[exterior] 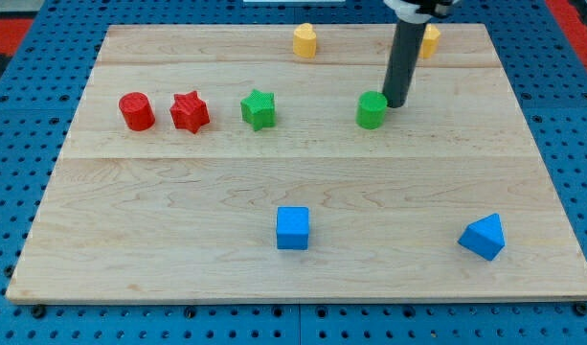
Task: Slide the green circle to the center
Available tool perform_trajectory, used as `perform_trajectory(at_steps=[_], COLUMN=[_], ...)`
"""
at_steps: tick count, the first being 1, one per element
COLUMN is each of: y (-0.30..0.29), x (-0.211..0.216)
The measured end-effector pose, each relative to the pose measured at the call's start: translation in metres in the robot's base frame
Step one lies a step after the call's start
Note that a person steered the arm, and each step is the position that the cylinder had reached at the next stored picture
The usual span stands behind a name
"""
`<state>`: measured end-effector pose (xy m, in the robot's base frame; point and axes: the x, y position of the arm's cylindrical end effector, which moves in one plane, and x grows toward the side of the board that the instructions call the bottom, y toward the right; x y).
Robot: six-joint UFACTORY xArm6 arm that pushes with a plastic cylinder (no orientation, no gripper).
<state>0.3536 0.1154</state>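
Tip (pixel 396 103) touching green circle (pixel 372 110) (right edge), board (pixel 178 192) centre open

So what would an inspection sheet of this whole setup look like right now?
Surface: pale wooden board, flat, unmarked.
Job's things: green circle, right of centre towards the view's top.
Clutter: red circle, red star, green star, two yellow blocks, blue cube, blue block.
Grippers: none fitted; my tip is against the green circle's right side.
Cables: nothing seen.
Surroundings: blue perforated base, red at the top corners.
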Motion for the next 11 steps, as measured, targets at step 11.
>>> perform_trajectory(at_steps=[11], y=[0.019], x=[-0.003])
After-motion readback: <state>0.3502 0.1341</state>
